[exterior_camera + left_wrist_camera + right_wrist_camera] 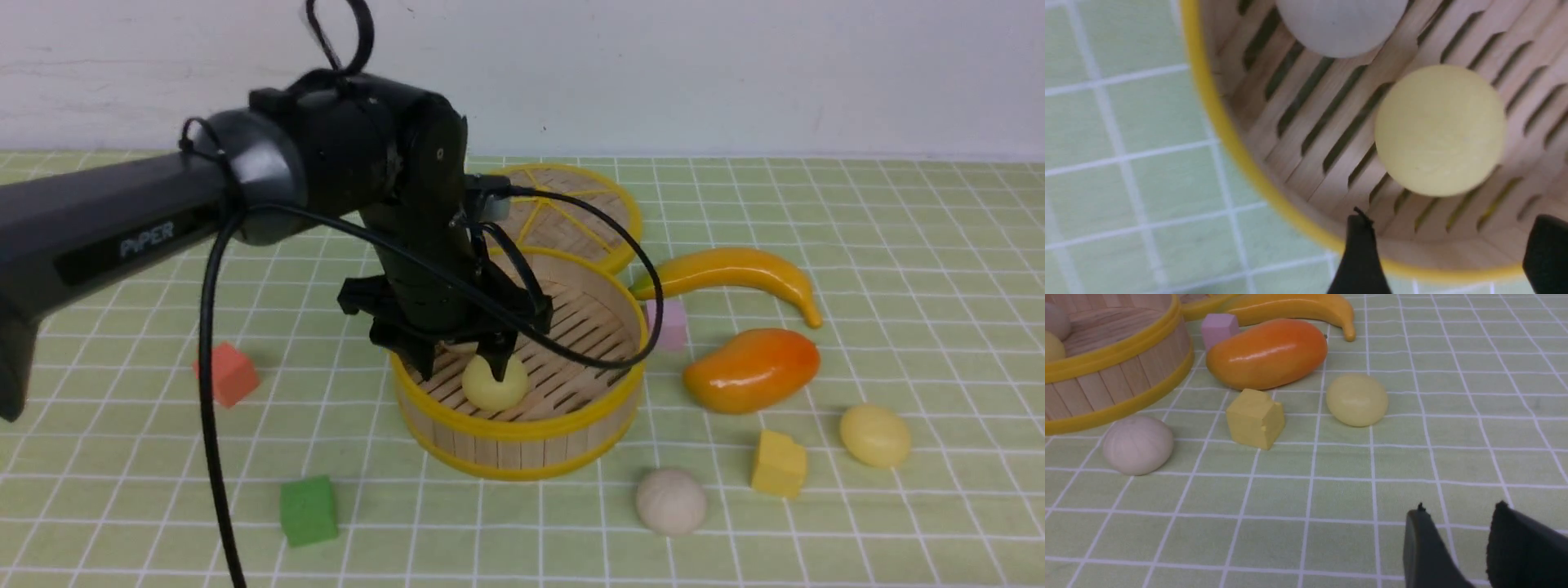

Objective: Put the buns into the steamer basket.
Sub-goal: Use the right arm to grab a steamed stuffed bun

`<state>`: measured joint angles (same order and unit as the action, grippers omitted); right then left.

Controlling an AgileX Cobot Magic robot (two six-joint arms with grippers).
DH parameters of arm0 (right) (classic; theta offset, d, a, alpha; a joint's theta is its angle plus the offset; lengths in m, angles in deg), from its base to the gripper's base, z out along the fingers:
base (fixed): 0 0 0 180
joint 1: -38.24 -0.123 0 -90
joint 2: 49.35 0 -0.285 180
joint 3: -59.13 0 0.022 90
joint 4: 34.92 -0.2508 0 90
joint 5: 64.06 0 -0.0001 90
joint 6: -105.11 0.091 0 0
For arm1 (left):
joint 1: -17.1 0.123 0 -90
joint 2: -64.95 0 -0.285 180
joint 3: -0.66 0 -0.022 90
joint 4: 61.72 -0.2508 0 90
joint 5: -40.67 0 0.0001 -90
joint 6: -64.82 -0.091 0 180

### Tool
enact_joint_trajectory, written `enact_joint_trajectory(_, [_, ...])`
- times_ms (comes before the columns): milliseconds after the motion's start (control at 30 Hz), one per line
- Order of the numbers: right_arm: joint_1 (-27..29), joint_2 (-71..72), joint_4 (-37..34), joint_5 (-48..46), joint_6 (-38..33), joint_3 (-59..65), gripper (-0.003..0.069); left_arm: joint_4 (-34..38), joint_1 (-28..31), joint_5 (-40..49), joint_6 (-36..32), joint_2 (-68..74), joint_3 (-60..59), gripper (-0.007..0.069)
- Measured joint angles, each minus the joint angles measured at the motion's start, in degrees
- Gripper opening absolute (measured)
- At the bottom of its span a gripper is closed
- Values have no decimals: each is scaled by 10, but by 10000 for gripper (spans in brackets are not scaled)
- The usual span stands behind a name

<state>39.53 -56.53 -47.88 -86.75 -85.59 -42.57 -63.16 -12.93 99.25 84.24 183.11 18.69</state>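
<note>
The steamer basket (522, 425) stands mid-table. A pale yellow bun (494, 385) and an off-white bun (1341, 24) lie on its slatted floor (1331, 122). My left gripper (467, 353) hangs just over the basket's near-left part, open and empty, close above the yellow bun (1439, 130). It also shows in the left wrist view (1453, 245). A second off-white bun (671, 501) and a second pale yellow bun (875, 435) lie on the cloth right of the basket. My right gripper (1470, 539) is low over the cloth, short of those two buns, its jaws a little apart and empty.
A yellow cube (780, 464) sits between the two loose buns. An orange mango (751, 369), a banana (735, 273) and a pink cube (671, 322) lie right of the basket. The woven lid (571, 212) lies behind it. A red cube (229, 373) and a green cube (309, 510) are on the left.
</note>
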Motion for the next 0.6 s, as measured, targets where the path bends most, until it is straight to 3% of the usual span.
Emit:
enact_joint_trajectory(167, [0, 0, 0, 0, 0, 0, 239, -17, 0, 48, -6, -62, 9, 454])
enact_joint_trajectory(300, [0, 0, 0, 0, 0, 0, 239, -19, 0, 112, -11, -146, 9, 335])
enact_joint_trajectory(600, [0, 0, 0, 0, 0, 0, 239, -18, 0, 122, -2, -359, -31, -12])
